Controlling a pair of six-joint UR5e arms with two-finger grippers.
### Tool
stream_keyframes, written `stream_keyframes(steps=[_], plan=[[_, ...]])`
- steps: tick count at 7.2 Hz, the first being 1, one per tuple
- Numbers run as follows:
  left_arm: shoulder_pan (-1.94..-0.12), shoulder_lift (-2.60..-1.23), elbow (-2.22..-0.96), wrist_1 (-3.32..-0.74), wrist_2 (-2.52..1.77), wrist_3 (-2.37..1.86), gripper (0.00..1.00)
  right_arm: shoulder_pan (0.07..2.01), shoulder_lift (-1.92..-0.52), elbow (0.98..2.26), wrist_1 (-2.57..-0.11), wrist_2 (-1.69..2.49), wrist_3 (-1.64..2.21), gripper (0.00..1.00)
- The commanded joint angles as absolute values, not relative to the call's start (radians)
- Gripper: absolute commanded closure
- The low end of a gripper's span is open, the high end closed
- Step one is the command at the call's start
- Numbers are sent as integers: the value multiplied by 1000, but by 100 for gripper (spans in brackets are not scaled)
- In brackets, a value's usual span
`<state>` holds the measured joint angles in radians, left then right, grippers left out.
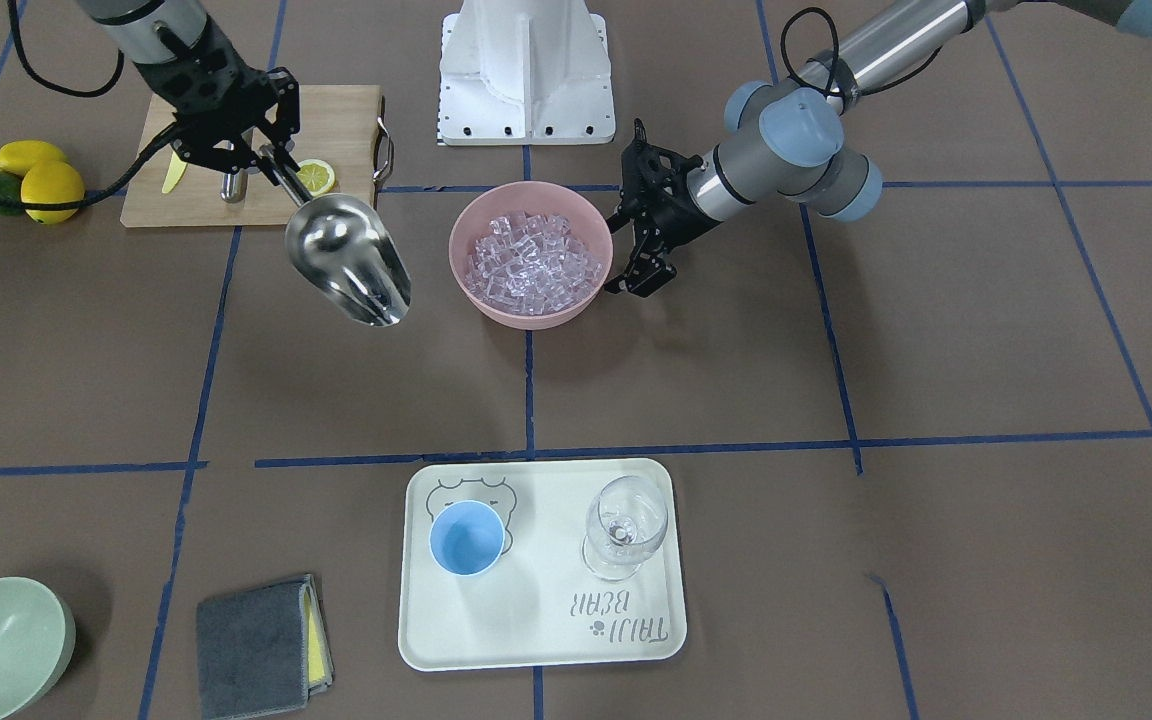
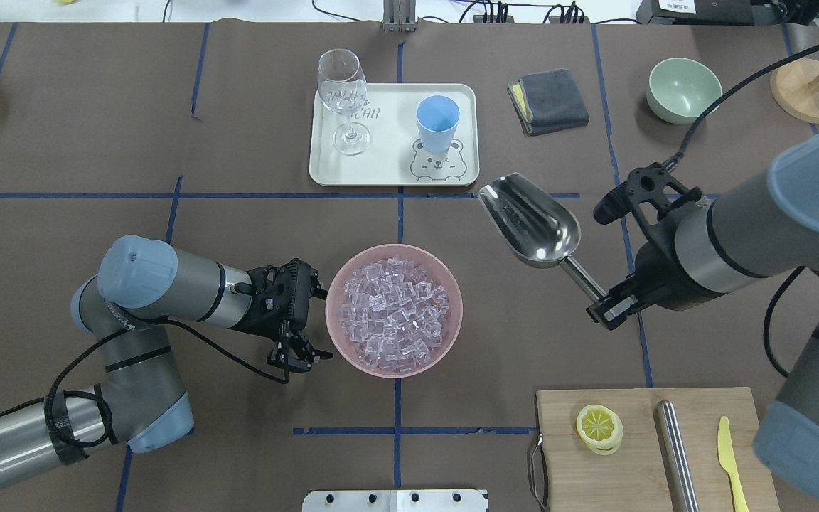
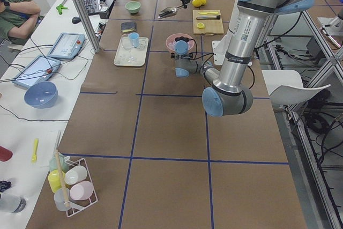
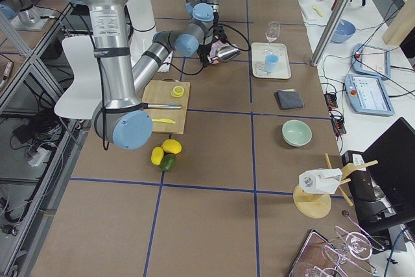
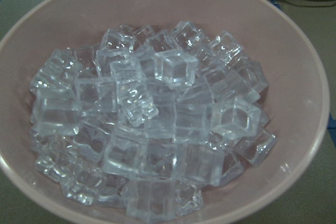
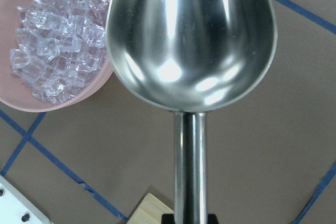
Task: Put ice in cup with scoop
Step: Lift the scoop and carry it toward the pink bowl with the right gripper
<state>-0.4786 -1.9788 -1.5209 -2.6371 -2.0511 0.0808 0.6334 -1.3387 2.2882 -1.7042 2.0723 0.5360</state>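
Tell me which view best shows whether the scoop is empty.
Right wrist-mounted: the scoop fills the frame, its trough bare. Overhead and front-facing show it whole but smaller, handle in the right gripper, beside the pink bowl. Side views show it tiny; the left wrist view misses it.

I read only "TAIJI BEAR", printed upside down from the front view, on the cream tray (image 1: 516,630).

Ice (image 2: 392,313) in bowl (image 2: 393,249), cup (image 2: 438,122) on tray (image 2: 388,153)
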Motion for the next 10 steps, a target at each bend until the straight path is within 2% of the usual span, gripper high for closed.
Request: stream_keyframes(steps=[1, 2, 5, 7, 10], plan=[[-479, -1979, -1519, -2640, -2051, 78, 0, 554, -1112, 2322, -2096, 1982, 421, 100], [-479, -1980, -1520, -2640, -2052, 77, 0, 543, -1019, 2322, -2287, 1947, 341, 100], [-476, -1980, -1519, -2640, -2051, 75, 0, 514, -852, 2245, -2521, 1937, 288, 100], [-476, -1982, -1519, -2640, -2051, 75, 0, 497, -709, 2136, -2664, 1936, 253, 100], [-476, -1980, -1519, -2638, -2051, 77, 0, 466, -593, 1966, -2741, 1937, 252, 100]])
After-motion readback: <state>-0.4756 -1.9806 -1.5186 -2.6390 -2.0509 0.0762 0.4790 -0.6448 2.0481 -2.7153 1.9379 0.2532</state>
